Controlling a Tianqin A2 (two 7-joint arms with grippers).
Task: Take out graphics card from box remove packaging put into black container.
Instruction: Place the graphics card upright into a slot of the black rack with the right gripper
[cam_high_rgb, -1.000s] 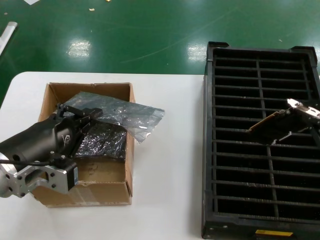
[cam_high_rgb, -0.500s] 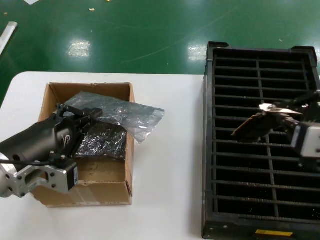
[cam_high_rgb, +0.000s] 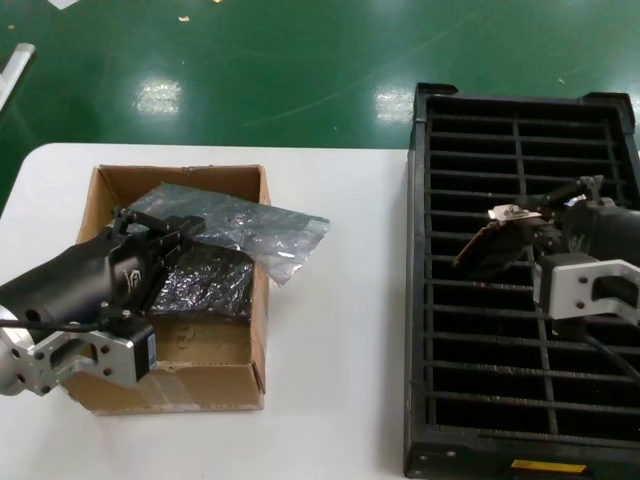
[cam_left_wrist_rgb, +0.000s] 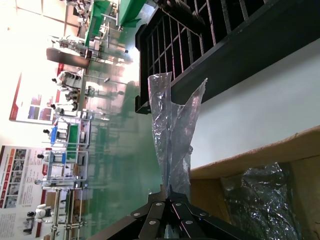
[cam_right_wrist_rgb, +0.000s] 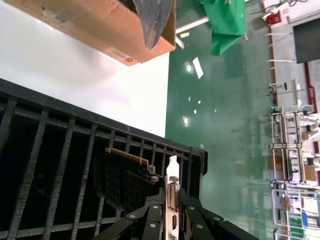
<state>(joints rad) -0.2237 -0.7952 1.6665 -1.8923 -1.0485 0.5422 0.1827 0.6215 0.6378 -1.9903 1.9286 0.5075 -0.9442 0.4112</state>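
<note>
White tabletop over a green floor carries the cardboard box and, to its right, the black container. Right gripper hovers over the container's slots, fingers clamped on the graphics card's metal bracket. Left gripper, over the box, pinches the grey film packaging

At the lower left of the head view, the left gripper has a rounded matte black housing with a small pale logo, thin black fingers and a black cable along its underside. Behind it sits a silver cut-out metal bracket carrying a small blue-labelled block. At the right edge, the right gripper shows a black body on a pale grey bracket. Both wrist views show black finger links with silver screws
</note>
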